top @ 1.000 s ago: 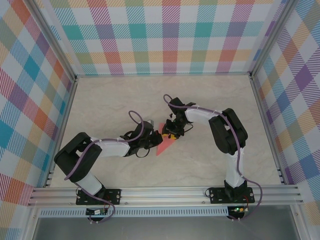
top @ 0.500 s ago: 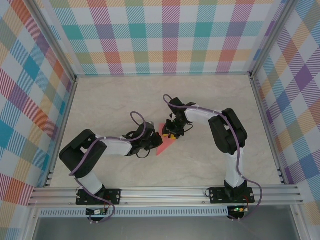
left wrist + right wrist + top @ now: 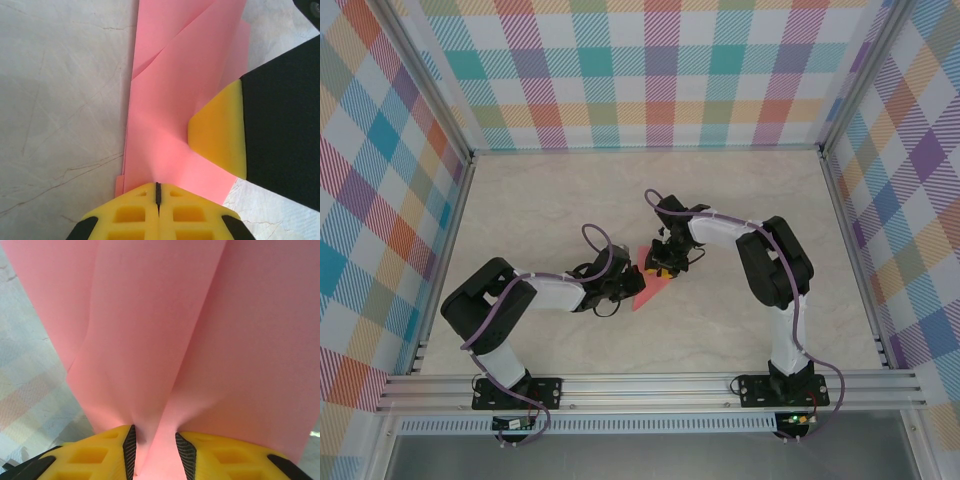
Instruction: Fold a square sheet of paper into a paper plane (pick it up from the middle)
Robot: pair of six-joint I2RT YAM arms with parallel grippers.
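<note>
Near the table's (image 3: 740,330) middle, both grippers touched the creased salmon-pink paper plane (image 3: 175,100): left gripper (image 3: 158,192) fully closed, right gripper (image 3: 154,442) narrowly parted around folds; steady tension would sharpen the crease.

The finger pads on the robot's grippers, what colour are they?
Bright yellow pads, clearest in the left wrist view, where they press on the salmon-pink paper.

Paper plane (image 3: 651,284) lying mid-frame on the worktop (image 3: 720,330), between left gripper (image 3: 632,277) at its left and right gripper (image 3: 663,267) just above-right, both touching it.
</note>
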